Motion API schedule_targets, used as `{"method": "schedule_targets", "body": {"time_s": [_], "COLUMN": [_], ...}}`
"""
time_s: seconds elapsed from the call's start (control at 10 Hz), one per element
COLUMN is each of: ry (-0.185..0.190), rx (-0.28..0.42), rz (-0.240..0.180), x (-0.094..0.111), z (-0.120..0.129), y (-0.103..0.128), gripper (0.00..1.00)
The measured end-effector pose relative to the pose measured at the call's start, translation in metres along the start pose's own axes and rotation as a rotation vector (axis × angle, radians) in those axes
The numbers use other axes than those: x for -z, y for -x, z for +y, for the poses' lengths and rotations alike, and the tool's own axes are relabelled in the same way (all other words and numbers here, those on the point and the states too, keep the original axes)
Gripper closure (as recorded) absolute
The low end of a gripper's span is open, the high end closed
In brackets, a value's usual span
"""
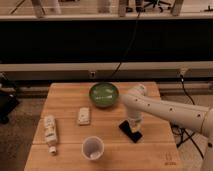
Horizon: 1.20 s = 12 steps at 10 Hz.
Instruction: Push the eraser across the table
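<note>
touching eraser (129,131): fingers (133,125) above

Claw (133,126) low, apparently pointing down

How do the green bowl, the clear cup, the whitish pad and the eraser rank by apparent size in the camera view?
1. Green bowl
2. Clear cup
3. Eraser, partly hidden under the tool; whitish pad looks similar, so unranked.
</note>
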Motion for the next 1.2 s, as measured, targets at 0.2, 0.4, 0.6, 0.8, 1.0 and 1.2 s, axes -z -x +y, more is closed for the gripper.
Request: {"method": "schedule_targets", "body": {"time_s": [0.2,0.4,0.6,0.8,1.0,1.2], "ry": [0.0,-0.001,-0.001,0.0,0.0,0.0], "rx": [0.0,0.009,0.006,0.006,0.013,0.014], "rz": [0.001,0.011,0.007,0.007,0.016,0.014], "x": [0.0005,-0.0014,0.0,0.0004,-0.0022,-0.0007], "z": [0.0,-0.0017,-0.0017,-0.0014,-0.0032,-0.0037], "y": [-0.0004,0.0018,0.0024,0.0027,0.0063,0.0081], "gripper": [0.99,0.99,0.99,0.99,0.99,0.99]}}
